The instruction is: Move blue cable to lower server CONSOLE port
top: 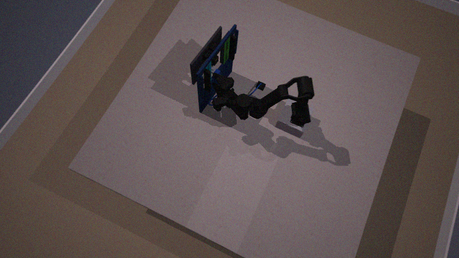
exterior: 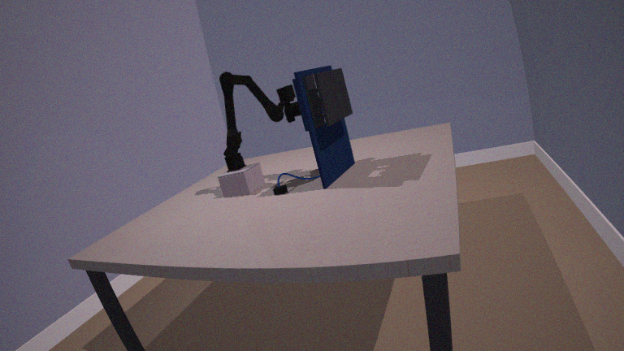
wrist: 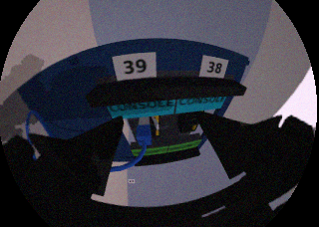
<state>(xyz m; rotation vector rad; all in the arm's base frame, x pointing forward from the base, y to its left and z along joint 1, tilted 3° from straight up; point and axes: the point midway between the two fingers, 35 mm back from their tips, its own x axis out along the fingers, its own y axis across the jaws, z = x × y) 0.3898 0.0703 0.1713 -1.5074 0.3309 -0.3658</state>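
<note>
Pincer (top: 218, 77) (exterior: 296, 109) (wrist: 161, 117) wide, with nothing gripped, at the face of the panel (top: 200, 101) (exterior: 335, 161) (wrist: 164, 48); apparently so spread to pass either side of the plug (top: 217, 71) (wrist: 144, 133) and later squeeze its tab. Plug on the 39 side (wrist: 135, 66), below CONSOLE, apparently in its port; exact seating too dim to tell. Cable (top: 253, 89) (exterior: 295, 175) (wrist: 131, 164) slack, probably to allow travel to the 38 side (wrist: 214, 68).

Wrist view: both numbers, plug and neighbouring dark opening (wrist: 188, 123), none legible from outside. Exterior view: cable running low to a black block (exterior: 279, 189) (top: 260, 86) on the table (exterior: 275, 231) (top: 152, 160), block absent from the wrist view; plug hidden. Top view: pincer close to the panel, fingertips indistinct.
</note>
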